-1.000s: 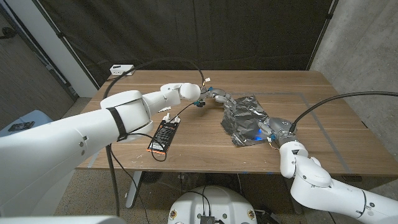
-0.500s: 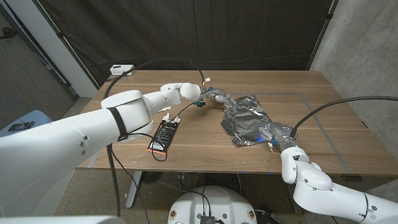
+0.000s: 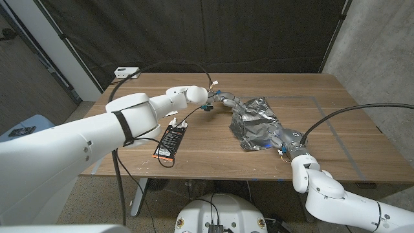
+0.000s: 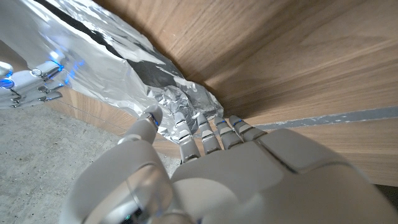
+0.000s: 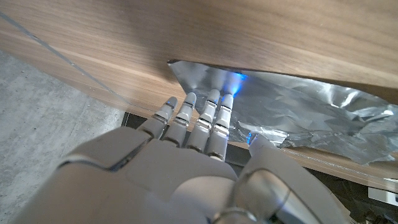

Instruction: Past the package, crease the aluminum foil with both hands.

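L robot hand (image 3: 223, 99) is reaching across to the far-left end of the aluminum foil (image 3: 254, 121); in the L wrist view its fingers (image 4: 186, 134) are curling onto a crumpled foil corner, thumb on one side, other fingers on the other, pinching the sheet. R robot hand (image 3: 289, 138) is sitting at the foil's near-right corner; in the R wrist view its fingertips (image 5: 214, 102) are lying straight on the foil edge, thumb alongside on the sheet, blue glow on the metal. Whether it is gripping or only pressing: cannot tell.

Foil is lying wrinkled on the wooden table (image 3: 336, 103), stretching diagonally from far-left to near-right betw. the two robot hands, roughly mid-table, right of center.

Left of the foil, well apart from it, a black package (image 3: 171, 141) w/ white and red print is lying flat near the table's near edge, a thin black cable (image 3: 184, 116) running over it. A small white box (image 3: 127, 72) is sitting at the table's far-left corner. Dark curtain (image 3: 194, 32) is hanging behind the table.
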{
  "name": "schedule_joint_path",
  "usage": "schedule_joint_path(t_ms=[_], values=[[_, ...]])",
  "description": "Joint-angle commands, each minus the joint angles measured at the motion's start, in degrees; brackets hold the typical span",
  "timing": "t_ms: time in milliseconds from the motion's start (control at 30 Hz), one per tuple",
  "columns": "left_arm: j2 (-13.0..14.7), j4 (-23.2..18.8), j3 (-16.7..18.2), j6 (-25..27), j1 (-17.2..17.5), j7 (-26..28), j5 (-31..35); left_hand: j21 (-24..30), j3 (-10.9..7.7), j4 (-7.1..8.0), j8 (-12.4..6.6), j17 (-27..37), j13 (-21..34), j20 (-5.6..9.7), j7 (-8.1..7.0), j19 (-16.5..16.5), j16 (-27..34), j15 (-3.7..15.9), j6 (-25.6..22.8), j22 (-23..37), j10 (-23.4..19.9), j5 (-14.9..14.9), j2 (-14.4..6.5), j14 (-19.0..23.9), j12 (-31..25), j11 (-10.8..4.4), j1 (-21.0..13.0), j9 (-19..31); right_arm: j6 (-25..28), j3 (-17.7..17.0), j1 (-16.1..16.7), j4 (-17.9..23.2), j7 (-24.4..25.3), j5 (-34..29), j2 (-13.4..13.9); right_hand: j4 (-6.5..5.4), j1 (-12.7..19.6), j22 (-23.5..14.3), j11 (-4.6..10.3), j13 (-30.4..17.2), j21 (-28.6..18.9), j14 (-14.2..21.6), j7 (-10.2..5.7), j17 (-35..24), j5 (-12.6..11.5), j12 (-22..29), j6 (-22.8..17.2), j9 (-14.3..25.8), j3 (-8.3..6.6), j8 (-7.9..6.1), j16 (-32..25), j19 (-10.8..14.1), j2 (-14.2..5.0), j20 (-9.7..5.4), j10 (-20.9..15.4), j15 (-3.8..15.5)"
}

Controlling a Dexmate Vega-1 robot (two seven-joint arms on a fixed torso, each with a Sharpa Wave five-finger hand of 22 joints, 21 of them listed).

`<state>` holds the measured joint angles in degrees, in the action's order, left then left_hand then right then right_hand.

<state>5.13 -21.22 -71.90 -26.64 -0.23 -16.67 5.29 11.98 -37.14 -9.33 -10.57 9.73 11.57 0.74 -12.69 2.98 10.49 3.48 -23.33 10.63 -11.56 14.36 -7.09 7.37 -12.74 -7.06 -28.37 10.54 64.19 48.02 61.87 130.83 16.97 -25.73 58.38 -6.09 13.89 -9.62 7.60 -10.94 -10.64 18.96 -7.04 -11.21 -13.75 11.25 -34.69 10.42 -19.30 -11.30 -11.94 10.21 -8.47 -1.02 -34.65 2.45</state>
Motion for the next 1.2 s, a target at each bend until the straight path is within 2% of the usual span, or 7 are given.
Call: schedule_joint_path(t_ms=[33, 400, 567, 1000, 1200], values=[[0.1, 0.3, 0.2, -0.5, -0.1, 0.1, -0.1, 0.0, 0.09, 0.06, 0.0, 0.2, 0.2, -0.38, 0.02, 0.0, 0.0, 0.18, -0.1, 0.0, -0.4, 0.0, 0.2, 0.4, 0.1, 0.16, 0.1, 0.1, -1.2, -0.1, -0.1, -0.7, -0.8, -0.5, 0.2, -0.03, 0.0, 0.0, -0.08, 0.0, -0.3, 0.5, -0.27, 0.1, 0.0, 0.0, -0.5, 0.1, -0.34, -0.44, -0.4, 0.4, 0.34, -0.31, -0.7, 2.32], [0.4, 0.3, 0.4, -0.7, -0.1, 0.0, -0.3, 0.0, 0.09, 0.06, -0.03, 0.2, 0.2, -0.34, 0.02, 0.0, 0.0, 0.25, -0.2, 0.0, -0.4, 0.0, 0.2, 0.4, 0.1, 0.08, 0.1, 0.1, 0.2, -1.5, 1.1, 4.6, -1.2, -2.7, 3.0, 0.06, 0.1, 0.0, 0.01, 0.0, -0.3, 0.5, -0.23, 0.1, 0.0, -0.1, -0.6, 0.2, -0.59, -0.45, -0.3, 0.4, 0.28, -0.43, -0.7, 2.38], [1.0, 0.2, 0.6, -2.3, 0.0, -0.4, -0.4, 0.0, 0.08, 0.06, -0.04, 0.2, 0.2, -0.36, 0.02, 0.0, 0.0, 0.23, -0.2, 0.0, -0.4, 0.0, 0.2, 0.4, 0.1, -0.02, 0.1, 0.1, 1.4, -1.1, 1.1, 7.7, -1.9, -5.4, 4.5, 0.07, 0.1, 0.0, 0.1, 0.0, -0.3, 0.6, -0.29, 0.1, 0.0, -0.1, -0.7, 0.2, -0.66, -0.46, -0.3, 0.5, 0.28, -0.42, -0.8, 2.42], [2.6, 0.0, 1.9, -7.7, 0.6, -2.0, -0.6, 0.0, 0.08, 0.05, -0.04, 0.2, 0.2, -0.35, 0.01, 0.0, 0.0, 0.26, -0.2, 0.0, -0.4, 0.0, 0.2, 0.4, 0.1, 0.07, 0.1, 0.1, 0.5, -1.4, 1.7, 9.6, -2.4, -9.5, 4.2, 0.15, 0.0, 0.0, 0.02, 0.0, -0.2, 0.6, -0.32, 0.1, 0.1, -0.1, -0.7, 0.2, -0.81, -0.4, -0.2, 0.5, 0.38, -0.37, -0.8, 2.44], [2.8, 0.0, 2.5, -8.4, 0.7, -2.6, -0.7, 0.0, 0.06, 0.03, -0.02, 0.2, 0.2, -0.35, 0.01, 0.0, 0.0, 0.28, -0.2, 0.0, -0.4, 0.0, 0.2, 0.4, 0.1, 0.29, 0.0, 0.1, 1.0, -1.4, 2.1, 10.3, -3.7, -11.6, 4.0, 0.17, 0.0, 0.0, 0.03, 0.0, -0.2, 0.6, -0.27, 0.1, 0.2, -0.1, -0.7, 0.2, -0.88, -0.38, -0.2, 0.5, 0.41, -0.39, -0.8, 2.51]])
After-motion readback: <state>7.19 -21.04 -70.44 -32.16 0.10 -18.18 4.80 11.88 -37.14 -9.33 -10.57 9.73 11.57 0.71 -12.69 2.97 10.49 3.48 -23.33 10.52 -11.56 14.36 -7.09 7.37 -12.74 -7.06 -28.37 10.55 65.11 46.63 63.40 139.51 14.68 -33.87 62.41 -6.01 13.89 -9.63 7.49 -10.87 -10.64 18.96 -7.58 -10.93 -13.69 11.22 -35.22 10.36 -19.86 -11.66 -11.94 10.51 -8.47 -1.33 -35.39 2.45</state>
